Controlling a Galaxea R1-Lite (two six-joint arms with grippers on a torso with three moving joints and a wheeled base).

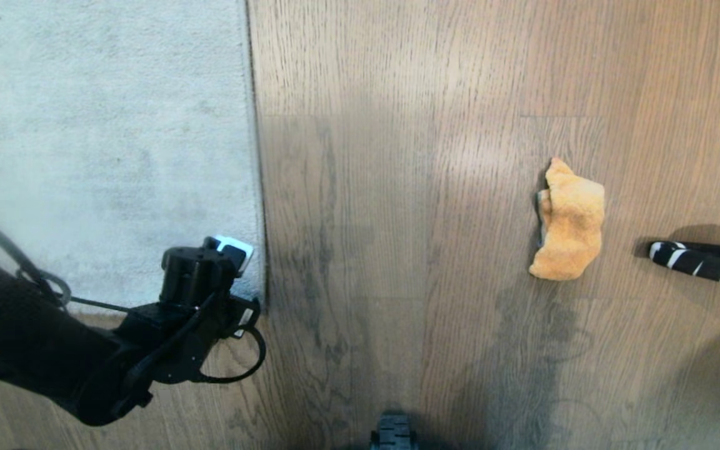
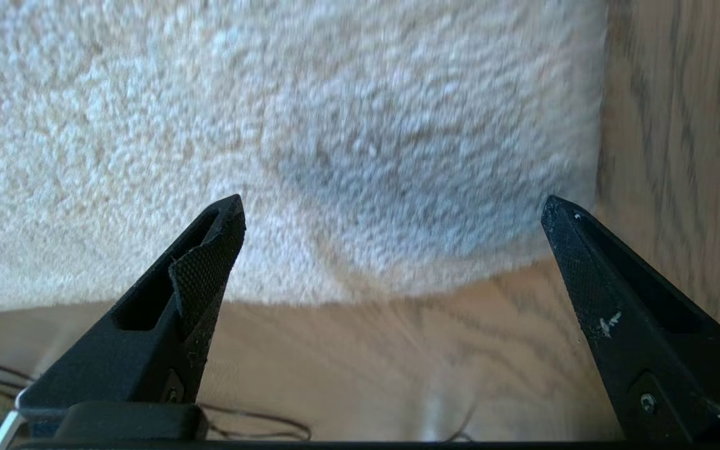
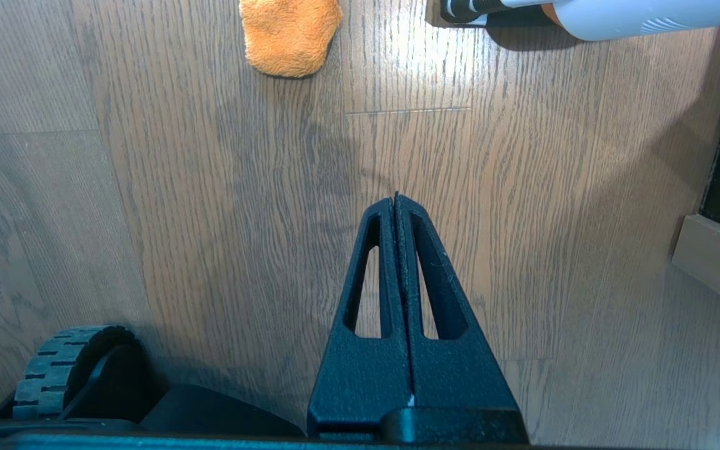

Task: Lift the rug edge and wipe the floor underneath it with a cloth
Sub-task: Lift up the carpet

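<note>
**Left gripper over the rug corner, cloth lying apart on the floor**

The rug (image 1: 104, 125) lies flat on the floor (image 1: 410, 187), filling the upper left of the head view; its long edge runs straight down the picture and ends in a rounded corner near the left arm; no part of it is raised. The left gripper (image 2: 391, 212) hangs low over that corner, its jaws spread wide with nothing between them; in the left wrist view one fingertip (image 2: 222, 225) shows over the pile near the rug's near edge, while the other (image 2: 563, 219) shows just at the corner's outer edge, where pile meets wood; whether either tip touches the rug cannot be told.

The cloth (image 1: 569, 222) sits crumpled on the bare floor, well apart from the rug and off to the robot's right; no gripper touches it. Just beside it, further right, lies the black-and-white striped nozzle of a white appliance (image 1: 704, 261). The right gripper (image 3: 395, 203) hangs above bare planks, short of the cloth, its jaws pressed together and empty; a ribbed wheel (image 3: 63, 369) of the base shows close by it in the right wrist view.
</note>
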